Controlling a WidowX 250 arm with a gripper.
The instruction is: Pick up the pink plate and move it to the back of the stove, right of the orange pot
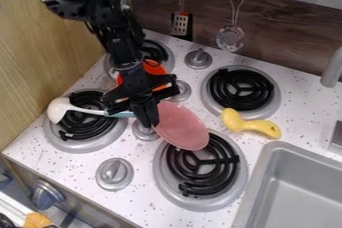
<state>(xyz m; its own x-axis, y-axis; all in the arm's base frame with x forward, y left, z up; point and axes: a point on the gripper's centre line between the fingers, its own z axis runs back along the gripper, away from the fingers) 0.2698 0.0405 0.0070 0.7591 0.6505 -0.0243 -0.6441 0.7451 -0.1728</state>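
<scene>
The black gripper point(151, 123) hangs over the middle of the stove, its jaws closed on the left edge of a pink dish point(182, 127), with the dish's rim pinched between them. The dish is a shallow oval as seen from here, tilted, its smooth pink face turned toward the camera; its lower end overlaps the front right burner point(204, 167) in the view, though whether it touches the coil cannot be told. Just left of the jaws is a ladle point(60, 110) with a white bowl and a pale blue handle that runs toward the gripper, the bowl lying over the front left burner point(85, 117); what the ladle's bowl may contain cannot be made out. Behind the arm, by the back left burner point(161, 51), an orange-red object point(155, 68) is partly hidden, so its shape and any contents are unclear. A curved yellow object point(250, 124) with rounded ends lies on the speckled white table point(294, 124), between the back right burner point(243, 89) and the grey sink point(294, 192). The sink is a recessed basin with a raised rim, set into the table at the lower right.
</scene>
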